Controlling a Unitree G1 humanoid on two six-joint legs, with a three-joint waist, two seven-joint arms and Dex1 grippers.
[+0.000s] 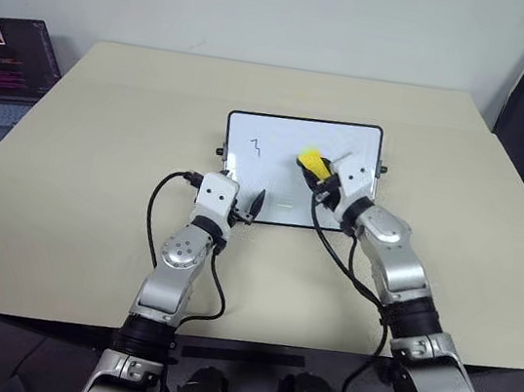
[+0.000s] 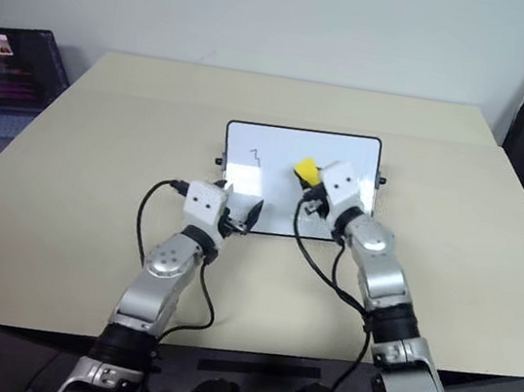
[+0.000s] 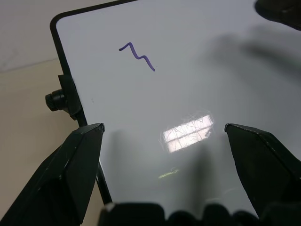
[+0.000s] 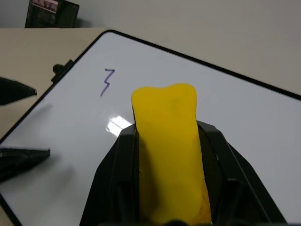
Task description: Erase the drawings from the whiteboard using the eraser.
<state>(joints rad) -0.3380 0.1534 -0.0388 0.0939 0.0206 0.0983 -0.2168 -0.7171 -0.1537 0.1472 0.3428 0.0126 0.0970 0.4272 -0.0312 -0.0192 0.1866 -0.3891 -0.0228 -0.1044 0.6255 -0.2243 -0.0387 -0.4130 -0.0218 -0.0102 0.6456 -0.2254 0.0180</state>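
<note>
Bright even overhead light; glare patch on whiteboard (image 3: 188,134); soft pincer shadows; close yellow eraser (image 4: 169,150) blurred.

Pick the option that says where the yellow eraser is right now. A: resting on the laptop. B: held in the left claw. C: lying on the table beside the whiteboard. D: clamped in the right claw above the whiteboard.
D: the eraser sits squeezed between the right claw fingers, over the whiteboard; the left claw is open and empty.
</note>
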